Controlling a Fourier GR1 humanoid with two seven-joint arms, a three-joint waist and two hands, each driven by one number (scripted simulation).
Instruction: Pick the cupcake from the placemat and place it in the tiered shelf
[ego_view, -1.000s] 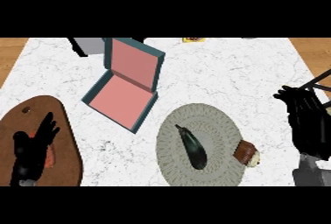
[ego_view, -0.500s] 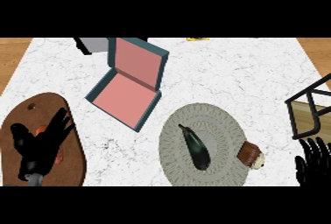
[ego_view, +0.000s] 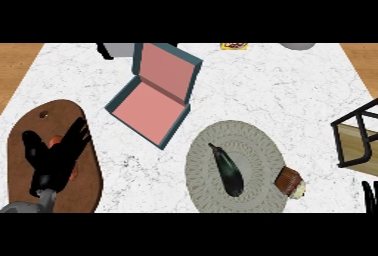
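Right hand (ego_view: 368, 196) has dropped nearly out of view, fingers unreadable; cupcake (ego_view: 291, 182) still on placemat (ego_view: 235, 172), ungrasped. Left hand (ego_view: 57, 152) open.

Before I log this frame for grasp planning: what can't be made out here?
- Right robot hand: only fingertips show at the head view's right edge; the rest is cut off.
- Tiered shelf: cut by the right edge, so its tiers can't be told.
- Orange thing on the wooden board: mostly hidden under the open left robot hand.
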